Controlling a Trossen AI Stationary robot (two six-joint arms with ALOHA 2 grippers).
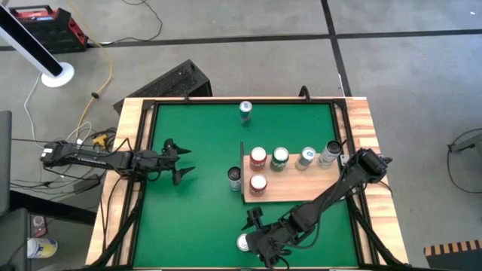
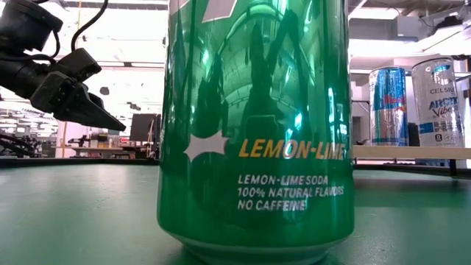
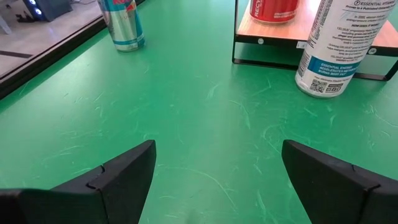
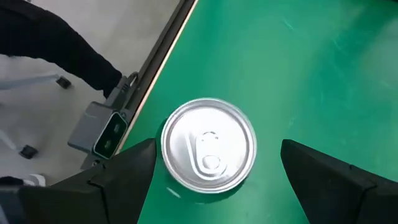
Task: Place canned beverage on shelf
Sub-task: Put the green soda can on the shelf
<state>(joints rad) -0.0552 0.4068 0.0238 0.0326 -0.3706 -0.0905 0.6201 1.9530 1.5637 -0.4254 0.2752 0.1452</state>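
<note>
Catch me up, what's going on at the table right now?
The right gripper hangs open above the green lemon-lime can at the table's near edge, fingers either side, not gripping. The shelf already carries five cans; a white can stands beside it. The left gripper waits open on the left.

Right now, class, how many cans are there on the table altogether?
8. Five stand on the shelf: red-topped, red-topped, green-topped, teal, clear-topped. One beside the shelf, one at the far edge, one under the right end effector.
</note>
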